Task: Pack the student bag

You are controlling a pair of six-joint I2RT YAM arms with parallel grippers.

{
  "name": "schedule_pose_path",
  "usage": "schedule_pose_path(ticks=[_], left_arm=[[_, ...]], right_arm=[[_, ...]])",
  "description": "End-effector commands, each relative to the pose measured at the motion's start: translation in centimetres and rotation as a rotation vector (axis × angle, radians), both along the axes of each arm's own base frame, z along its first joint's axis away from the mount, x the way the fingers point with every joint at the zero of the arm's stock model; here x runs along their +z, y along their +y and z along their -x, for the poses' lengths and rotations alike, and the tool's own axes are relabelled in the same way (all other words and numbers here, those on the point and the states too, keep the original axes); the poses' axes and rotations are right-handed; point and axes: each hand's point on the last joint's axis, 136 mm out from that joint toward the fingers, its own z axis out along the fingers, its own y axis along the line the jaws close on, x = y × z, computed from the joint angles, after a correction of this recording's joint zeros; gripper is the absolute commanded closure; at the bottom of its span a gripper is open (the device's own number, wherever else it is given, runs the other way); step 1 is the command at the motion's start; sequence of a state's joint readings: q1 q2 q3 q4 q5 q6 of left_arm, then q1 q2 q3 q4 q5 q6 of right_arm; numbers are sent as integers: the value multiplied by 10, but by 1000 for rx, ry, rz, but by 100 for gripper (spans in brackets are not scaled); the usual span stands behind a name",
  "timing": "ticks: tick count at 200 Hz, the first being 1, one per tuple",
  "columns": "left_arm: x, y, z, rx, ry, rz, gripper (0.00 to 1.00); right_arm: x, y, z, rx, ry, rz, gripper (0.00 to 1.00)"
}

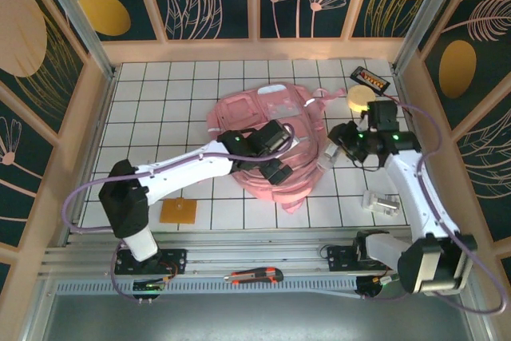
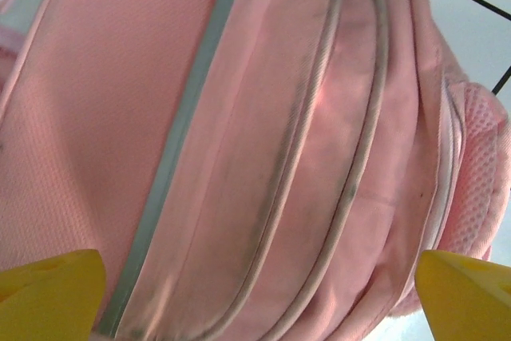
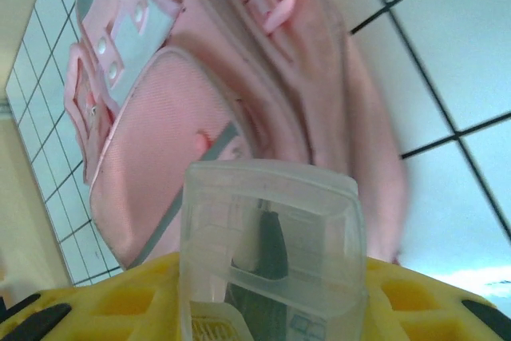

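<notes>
The student bag (image 1: 254,111) is a large pink backpack lying flat on the white tiled table, with grey piping and a silver strip (image 2: 172,157). My left gripper (image 1: 279,159) hovers over the bag's near right part. It is open, its yellow fingertips (image 2: 49,293) spread wide over the pink fabric (image 2: 303,157) with nothing between them. My right gripper (image 1: 338,148) is just right of the bag, shut on a clear plastic case (image 3: 271,229) that holds dark pen-like items. That case (image 1: 328,152) points toward the bag (image 3: 160,149).
An orange square pad (image 1: 177,212) lies near the left arm's base. A red utility knife (image 1: 254,277) rests on the front rail. A round yellow disc (image 1: 360,99) and a black packet (image 1: 372,79) sit at the back right. A small clear object (image 1: 382,203) lies front right.
</notes>
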State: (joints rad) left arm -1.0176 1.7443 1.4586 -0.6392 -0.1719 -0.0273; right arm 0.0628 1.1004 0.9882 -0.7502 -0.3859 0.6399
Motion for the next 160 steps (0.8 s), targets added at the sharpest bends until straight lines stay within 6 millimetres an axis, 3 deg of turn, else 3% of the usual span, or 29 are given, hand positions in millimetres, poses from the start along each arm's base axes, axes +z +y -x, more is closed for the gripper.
schedule_pose_path(ticks=[1,53,101,131,160], left_arm=[[-4,-6,-15,-18,-57,-62,1],[-33,-23,-25,-25,-18,-118,9],[-57,-23,-37,12,-23,-198,17],[-61,-25,-47,43,-21,-201,32],[-56,-25,-55,58,-12,-177,64]], right_arm=[[-9,-11,25,19,47,-6,63],[-1,-22,33,16,30,-18,63],[2,-19,33,24,24,-37,63],[1,-16,35,20,26,-59,63],[2,-15,35,16,23,-69,64]])
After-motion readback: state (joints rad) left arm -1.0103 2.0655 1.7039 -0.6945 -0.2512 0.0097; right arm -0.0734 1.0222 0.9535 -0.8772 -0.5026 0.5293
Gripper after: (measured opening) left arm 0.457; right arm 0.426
